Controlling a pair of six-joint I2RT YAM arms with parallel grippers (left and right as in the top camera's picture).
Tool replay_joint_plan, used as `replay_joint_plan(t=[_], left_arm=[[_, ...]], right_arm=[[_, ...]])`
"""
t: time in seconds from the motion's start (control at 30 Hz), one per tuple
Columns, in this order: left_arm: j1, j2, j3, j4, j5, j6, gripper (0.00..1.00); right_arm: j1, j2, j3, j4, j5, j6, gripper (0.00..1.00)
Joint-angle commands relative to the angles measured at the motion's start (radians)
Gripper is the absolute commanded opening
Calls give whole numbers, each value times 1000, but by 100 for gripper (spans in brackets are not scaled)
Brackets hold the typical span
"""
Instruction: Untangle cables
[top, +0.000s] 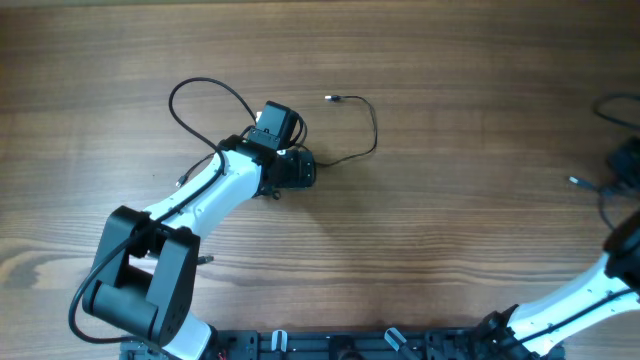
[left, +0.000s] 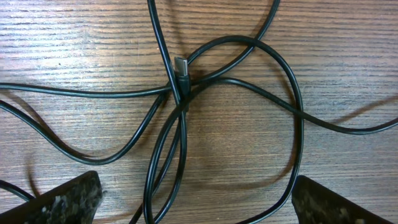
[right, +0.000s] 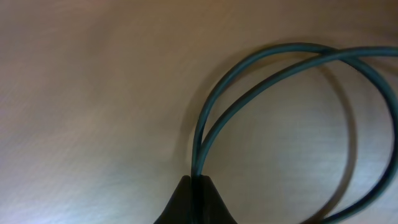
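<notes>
- My left fingers (top: 296, 170) hang low over the wooden surface (top: 450, 250), left of the middle. They are spread wide. In my left wrist view one dark tip sits at each lower corner, and neither touches anything.
- Between those tips lies a knot of thin black cables (left: 292, 124). Several strands cross at one spot, and a large loop curls round to the right.
- A small silvery plug (left: 181, 67) lies right at that crossing, against the strands.
- From overhead, one looped cord (top: 200, 95) swings out beyond my left wrist. Another strand arcs off to the right and ends in a free plug end (top: 330, 98), which lies apart on the surface.
- My right fingers (right: 196, 200) are pressed together, pinching a thin cable (right: 249, 78). Two strands run side by side into the seam between the tips, then bow away to the right. This view is blurred.
- Overhead, my right fingers sit at the far right edge, partly cut off. A second plug end (top: 574, 181) lies just to their left.
</notes>
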Motion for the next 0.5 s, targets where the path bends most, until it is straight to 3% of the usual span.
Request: replay_joint_plan(t=[0.0,0.07,0.23,0.37,0.4,0.43,0.47], left_arm=[[7,10,-3,3,29,-41,100],[7,10,-3,3,33,-48,100],[7,10,-3,3,38,-48,100],[7,10,-3,3,38,-50,100],[7,10,-3,3,37,-68,100],[7,10,-3,3,38,-82,100],[7,10,-3,3,37,-94,100]], right_arm=[[-97,23,17,47,21,-97,5],[-126,23,18,71,11,-163,4],[-116,23,18,170,-14,-163,5],[-97,23,78,134,-14,-162,4],[-95,23,116,84,-14,-144,15],[-95,23,153,36,-14,-104,56],[-95,22,175,6,-15,-80,88]])
